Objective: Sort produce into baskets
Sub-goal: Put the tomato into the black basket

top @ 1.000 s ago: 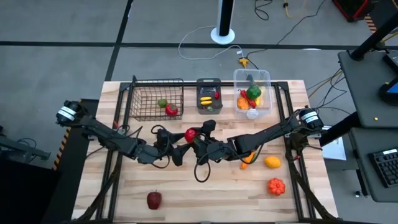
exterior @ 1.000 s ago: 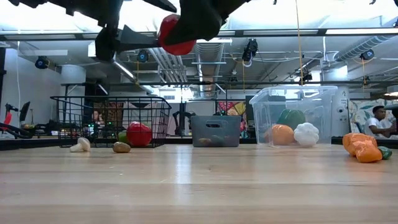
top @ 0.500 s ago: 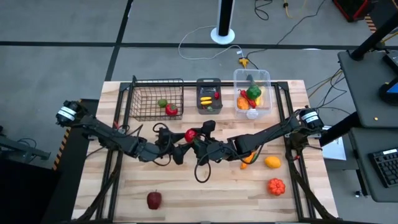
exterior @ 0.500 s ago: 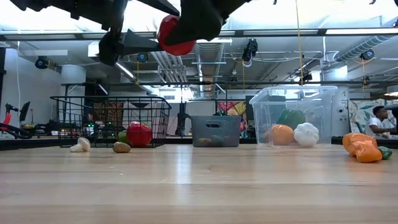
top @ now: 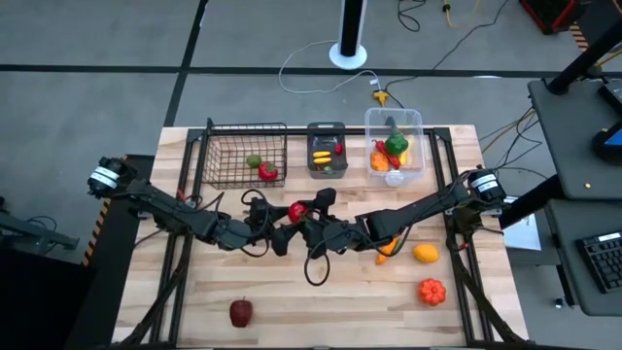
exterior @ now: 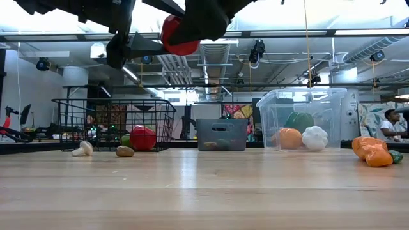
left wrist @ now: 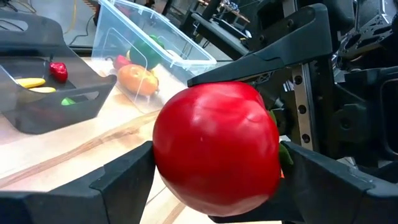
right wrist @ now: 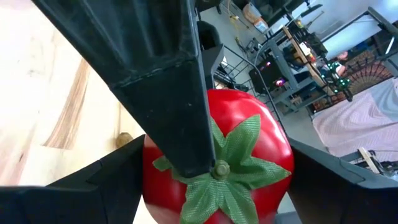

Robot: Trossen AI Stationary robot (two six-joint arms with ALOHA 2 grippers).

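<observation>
Both arms raised mid-table, left gripper point(top: 282, 226) apparently meeting right gripper point(top: 309, 216)

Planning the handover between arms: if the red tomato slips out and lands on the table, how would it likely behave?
The tomato looks round and glossy, so it would probably roll across the flat wooden table. Its smooth skin seems slippery against the hard fingers. It keeps its shape, so it is likely stiff.

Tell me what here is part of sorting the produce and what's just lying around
Job:
red tomato between both claws, left claw, right claw
wire basket, grey bin, clear tub
red apple, yellow lemon

Lying about:
white cable
keyboard
</observation>
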